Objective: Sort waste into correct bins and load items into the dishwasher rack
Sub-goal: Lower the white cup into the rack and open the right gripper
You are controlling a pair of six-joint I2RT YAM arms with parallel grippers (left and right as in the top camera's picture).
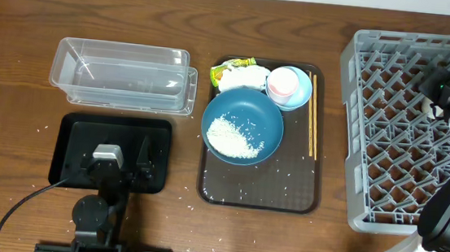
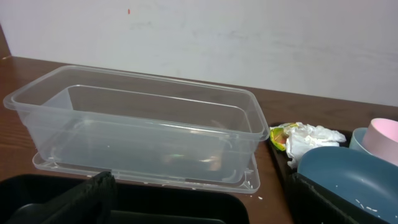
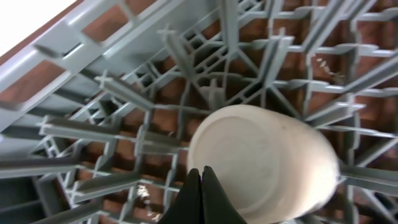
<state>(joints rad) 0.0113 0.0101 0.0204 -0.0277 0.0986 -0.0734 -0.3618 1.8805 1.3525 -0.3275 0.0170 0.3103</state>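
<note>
My right gripper (image 3: pixel 202 172) is over the grey dishwasher rack (image 1: pixel 388 132), shut and empty by the small white cup (image 3: pixel 267 155), which shows its base, tilted on the lattice (image 3: pixel 93 130). My left gripper (image 1: pixel 117 162) is open and empty above the black tray (image 1: pixel 72 141), with the clear container (image 1: pixel 123 76) just beyond. The dark-blue bowl (image 1: pixel 247 112) holds the rice pile (image 1: pixel 232 136). The pink cup (image 1: pixel 282 84) sits in the light-blue bowl (image 1: pixel 302 98). The tissue (image 1: pixel 241 77) with its yellow-green wrapper (image 1: pixel 234 64) lies behind the bowl. The chopsticks (image 1: pixel 314 117) lie along the right side.
The bowls, tissue and chopsticks rest on a dark brown serving tray (image 1: pixel 260 186) with stray rice grains on it. The left wrist view shows the clear container (image 2: pixel 143 130), tissue (image 2: pixel 311 140), dark-blue bowl (image 2: pixel 342 171) and pink cup (image 2: pixel 382 137).
</note>
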